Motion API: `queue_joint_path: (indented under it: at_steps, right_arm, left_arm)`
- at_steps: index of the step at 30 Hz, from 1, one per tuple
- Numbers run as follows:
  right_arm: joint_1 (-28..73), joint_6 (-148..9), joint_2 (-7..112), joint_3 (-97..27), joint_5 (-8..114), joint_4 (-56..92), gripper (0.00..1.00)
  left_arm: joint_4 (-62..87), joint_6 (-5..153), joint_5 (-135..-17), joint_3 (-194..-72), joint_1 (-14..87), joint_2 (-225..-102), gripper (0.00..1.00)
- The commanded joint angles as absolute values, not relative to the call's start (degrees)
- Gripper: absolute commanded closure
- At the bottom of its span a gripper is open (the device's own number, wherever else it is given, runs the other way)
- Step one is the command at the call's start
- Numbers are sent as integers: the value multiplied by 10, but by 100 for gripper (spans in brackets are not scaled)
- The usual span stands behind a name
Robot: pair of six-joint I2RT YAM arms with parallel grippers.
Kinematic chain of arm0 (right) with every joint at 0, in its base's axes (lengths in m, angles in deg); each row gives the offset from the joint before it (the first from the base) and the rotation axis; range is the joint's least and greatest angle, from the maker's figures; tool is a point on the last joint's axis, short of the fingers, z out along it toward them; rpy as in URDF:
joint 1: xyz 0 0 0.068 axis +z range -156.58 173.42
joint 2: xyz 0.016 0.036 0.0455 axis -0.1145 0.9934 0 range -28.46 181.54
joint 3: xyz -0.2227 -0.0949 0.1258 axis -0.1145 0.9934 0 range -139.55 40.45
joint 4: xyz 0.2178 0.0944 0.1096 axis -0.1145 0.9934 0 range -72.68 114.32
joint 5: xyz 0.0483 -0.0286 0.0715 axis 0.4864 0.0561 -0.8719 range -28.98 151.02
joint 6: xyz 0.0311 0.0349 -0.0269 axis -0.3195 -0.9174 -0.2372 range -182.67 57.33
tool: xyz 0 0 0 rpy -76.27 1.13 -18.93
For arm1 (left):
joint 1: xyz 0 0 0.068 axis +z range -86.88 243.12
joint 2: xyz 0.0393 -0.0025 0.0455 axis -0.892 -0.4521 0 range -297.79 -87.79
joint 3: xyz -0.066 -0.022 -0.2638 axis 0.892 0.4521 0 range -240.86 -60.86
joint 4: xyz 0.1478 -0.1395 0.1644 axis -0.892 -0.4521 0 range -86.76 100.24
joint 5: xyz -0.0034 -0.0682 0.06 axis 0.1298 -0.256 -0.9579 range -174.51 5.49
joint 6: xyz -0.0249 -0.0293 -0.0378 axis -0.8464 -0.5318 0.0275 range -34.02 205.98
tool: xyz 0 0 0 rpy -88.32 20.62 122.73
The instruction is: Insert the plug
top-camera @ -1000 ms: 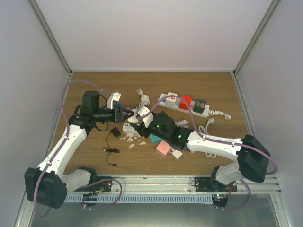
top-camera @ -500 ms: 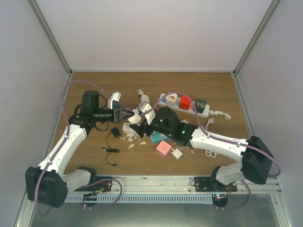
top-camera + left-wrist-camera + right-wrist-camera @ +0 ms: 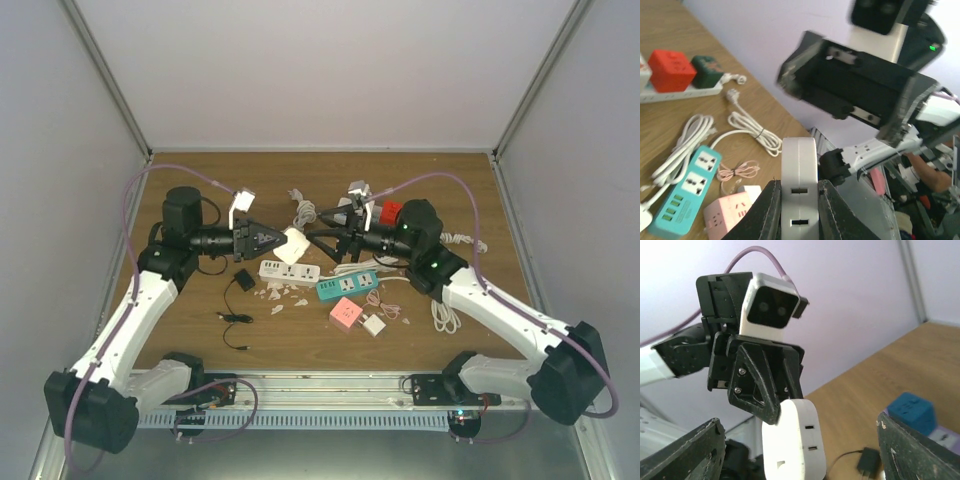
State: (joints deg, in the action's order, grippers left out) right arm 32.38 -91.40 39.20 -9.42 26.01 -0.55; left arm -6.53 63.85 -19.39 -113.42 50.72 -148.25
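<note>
While aloft, plug (image 3: 799,165) within left tool (image 3: 799,210).

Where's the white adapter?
Top view, left of centre: the white adapter hangs clamped in the left fingers by the white strip, facing the open right fingers.

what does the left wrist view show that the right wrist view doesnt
Left wrist only: the teal power strip, pink socket cube, red cube and coiled white cables.
Right wrist only: the left arm's camera, a black charger and a blue cube.
Both: the white adapter pinched in the shut left claw, and the open right claw.
</note>
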Motion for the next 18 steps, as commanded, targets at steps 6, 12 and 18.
queue_joint_path:
  at_steps: [6, 12, 18]
  right_arm:
    - [319, -1064, 440, -131, 108, -81, 41]
    - [319, -1083, 455, -133, 90, -98, 55]
    - [322, -1088, 473, -138, 70, -115, 66]
  left_arm:
    - [20, 626, -131, -1154, 490, -1450, 100]
    - [32, 618, -134, -1155, 486, -1451, 100]
    - [29, 619, -138, -1156, 484, -1453, 100]
